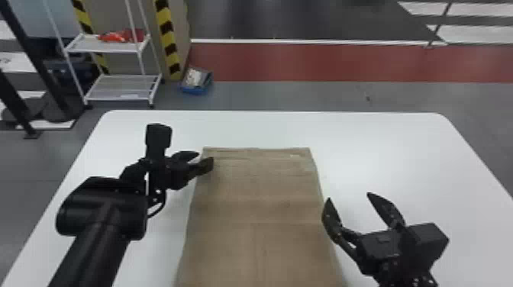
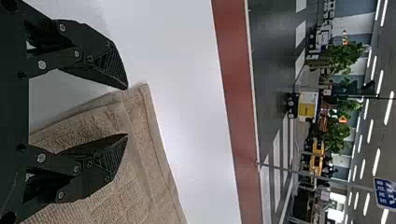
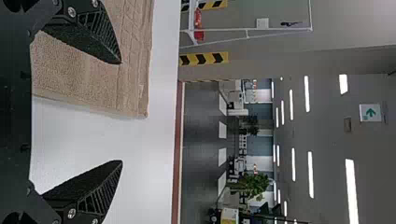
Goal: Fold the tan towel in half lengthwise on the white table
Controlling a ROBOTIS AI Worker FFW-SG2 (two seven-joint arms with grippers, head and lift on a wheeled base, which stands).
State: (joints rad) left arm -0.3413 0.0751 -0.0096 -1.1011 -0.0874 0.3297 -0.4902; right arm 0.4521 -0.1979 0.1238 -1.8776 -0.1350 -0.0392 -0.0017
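Observation:
The tan towel lies spread flat on the white table, running toward the near edge. My left gripper stands open at the towel's far left corner. In the left wrist view the left gripper has the towel between and beneath its parted fingers, near that corner. My right gripper is open at the towel's right edge, one finger beside the edge and the other over bare table. In the right wrist view the right gripper has the towel's corner ahead of its widely spread fingers.
Beyond the table's far edge stand a white shelf rack with red items and a blue bin on the floor. Bare tabletop lies on both sides of the towel.

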